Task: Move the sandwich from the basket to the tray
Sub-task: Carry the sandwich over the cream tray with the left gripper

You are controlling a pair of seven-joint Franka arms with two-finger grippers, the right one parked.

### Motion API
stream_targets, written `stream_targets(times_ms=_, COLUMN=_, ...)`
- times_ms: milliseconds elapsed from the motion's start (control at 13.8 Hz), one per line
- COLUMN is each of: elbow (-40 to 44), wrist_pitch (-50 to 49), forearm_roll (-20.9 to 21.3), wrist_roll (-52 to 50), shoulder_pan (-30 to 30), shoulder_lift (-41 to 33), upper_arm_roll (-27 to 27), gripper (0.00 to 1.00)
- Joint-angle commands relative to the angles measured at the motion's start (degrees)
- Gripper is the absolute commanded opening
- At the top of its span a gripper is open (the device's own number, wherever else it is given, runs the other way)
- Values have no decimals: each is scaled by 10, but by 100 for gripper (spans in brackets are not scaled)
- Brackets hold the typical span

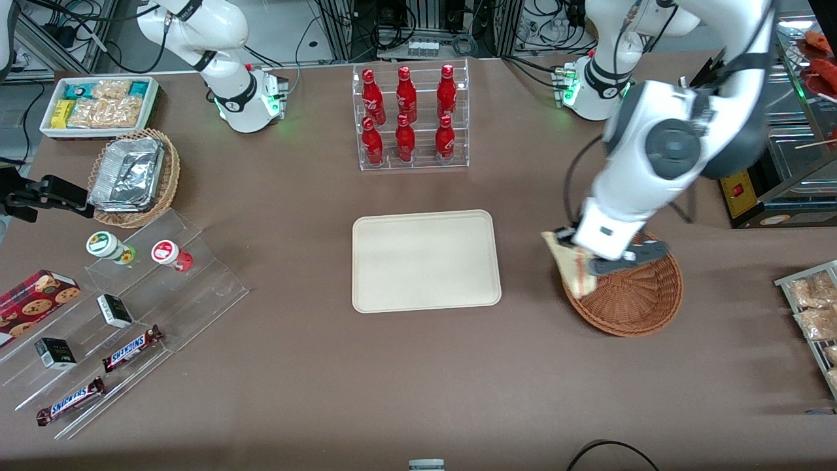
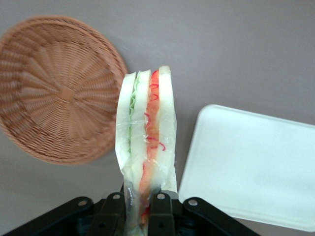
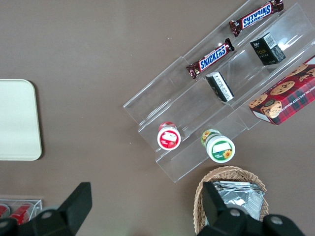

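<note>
My left gripper [image 1: 598,258] hangs above the rim of the reddish-brown wicker basket [image 1: 637,297] and is shut on the sandwich [image 1: 574,267]. The sandwich [image 2: 147,140] is a plastic-wrapped white wedge with red and green filling, pinched between the black fingers [image 2: 160,216] and lifted clear of the basket [image 2: 54,88], which shows nothing inside. The cream tray [image 1: 425,260] lies flat on the brown table, bare, beside the basket toward the parked arm's end. In the left wrist view the tray [image 2: 251,167] lies beside the sandwich.
A clear rack of red bottles [image 1: 410,118] stands farther from the front camera than the tray. A tan basket with foil containers [image 1: 134,176], a white snack bin [image 1: 98,104] and clear steps with snacks [image 1: 124,327] lie toward the parked arm's end. Bagged snacks [image 1: 814,307] sit near the working arm's table edge.
</note>
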Motion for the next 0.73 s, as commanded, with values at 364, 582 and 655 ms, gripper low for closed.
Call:
stream_targets(times_ms=364, elbow=162, wrist_pitch=5, forearm_roll=-2, wrist_roll=-85, shoulder_pan=-154, shoulder_lift=186, upper_arm_roll=8, gripper=0)
stream_targets(times_ms=582, elbow=169, wrist_pitch=61, forearm_roll=1, wrist_roll=-104, shoulder_pan=-193, shoulder_lift=226, upper_arm_roll=8, gripper=0)
stream_targets(times_ms=655, elbow=168, wrist_pitch=72, forearm_roll=1, wrist_roll=-104, shoulder_pan=-204, shoulder_lift=235, upper_arm_roll=8, gripper=0)
